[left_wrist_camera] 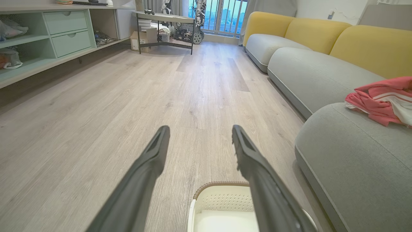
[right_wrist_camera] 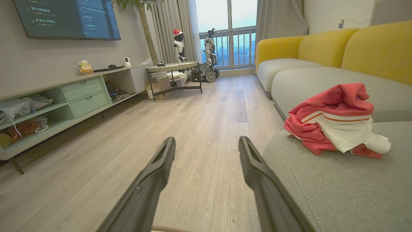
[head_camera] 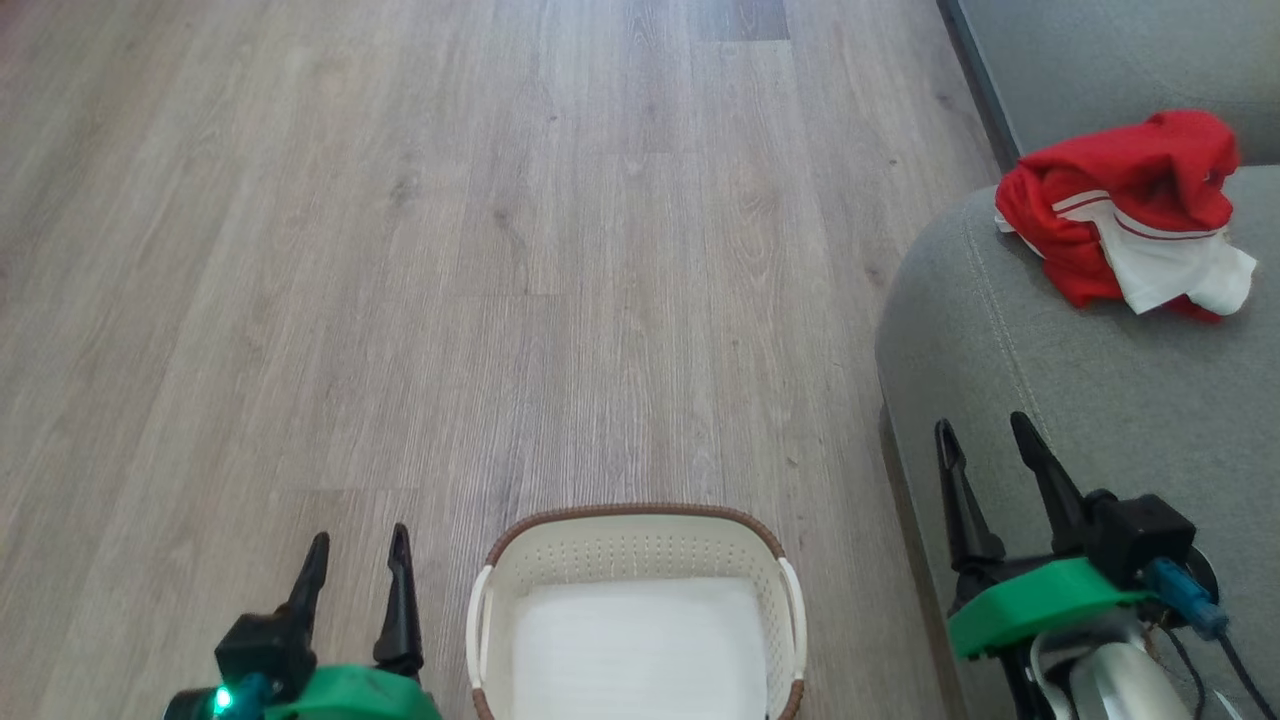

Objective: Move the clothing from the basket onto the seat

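Basket [head_camera: 640,514] was seen nearest, on the floor [head_camera: 500,300], with a white liner sheet [head_camera: 640,645] lying flat in it. Left hand [head_camera: 360,538] and right hand [head_camera: 981,425] were held with fingers apart, the right over the seat [head_camera: 1050,380] near edge. Clothing [head_camera: 1120,190] was found piled farther right on the seat.
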